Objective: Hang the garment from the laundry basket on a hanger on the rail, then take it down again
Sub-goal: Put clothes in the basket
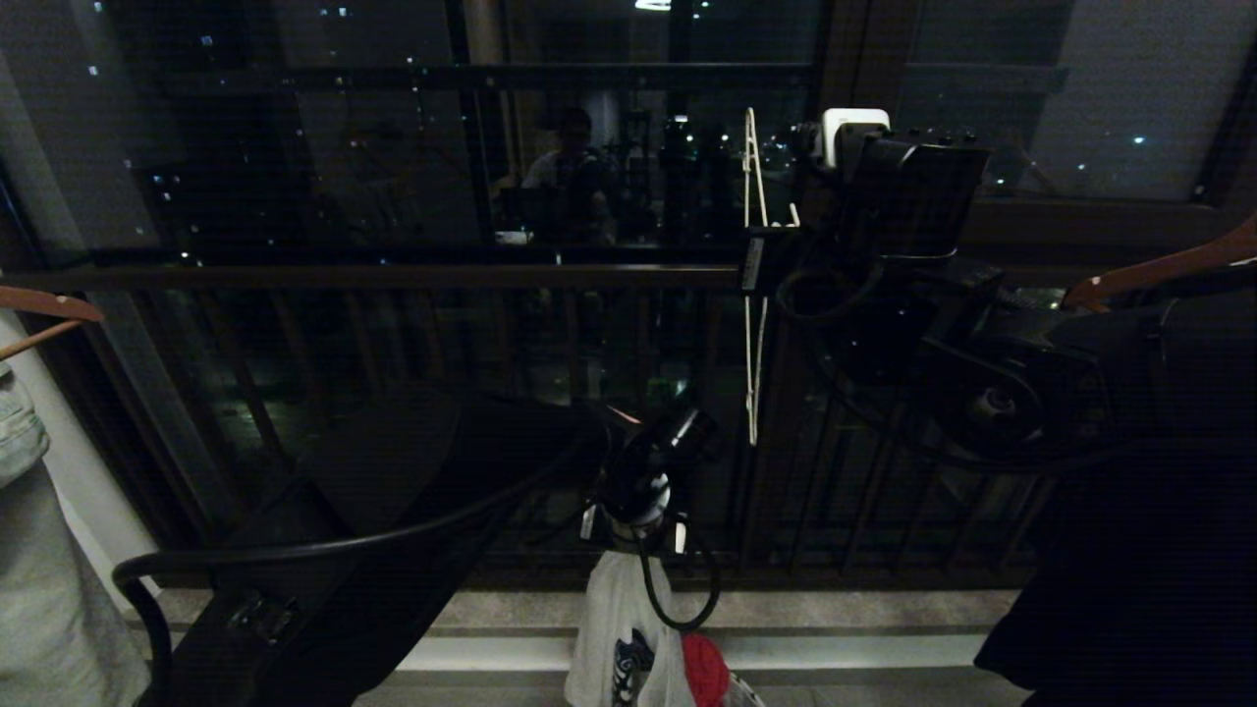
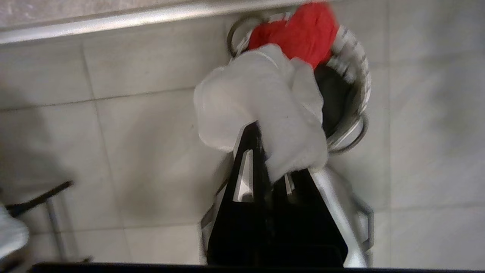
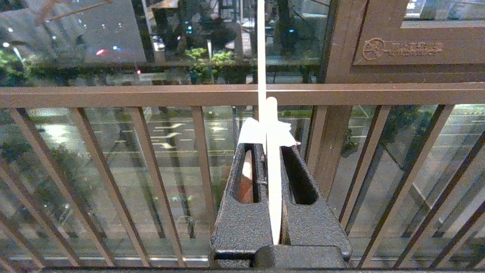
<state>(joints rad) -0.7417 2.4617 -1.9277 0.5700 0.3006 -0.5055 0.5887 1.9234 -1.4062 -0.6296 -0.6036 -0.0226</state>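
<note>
Head view: left gripper [image 1: 636,530] low at centre, pointing down, with the T-shirt [image 1: 619,628] hanging from it beside a red cloth [image 1: 705,668]; right gripper [image 1: 771,257] raised to the level of the balcony railing [image 1: 393,277], holding the hanger [image 1: 754,295] edge-on and upright.

Left wrist view alone shows the basket [image 2: 356,76] on the tiled floor [image 2: 144,159], with the red cloth [image 2: 303,32] and a black garment [image 2: 335,98] inside; the T-shirt [image 2: 261,113] is bunched above its rim, pinched between nearly closed jaws [image 2: 271,178].

Right wrist view alone shows the jaws [image 3: 269,151] clamped on the hanger wire [image 3: 273,170], with the railing [image 3: 113,94] beyond.
</note>
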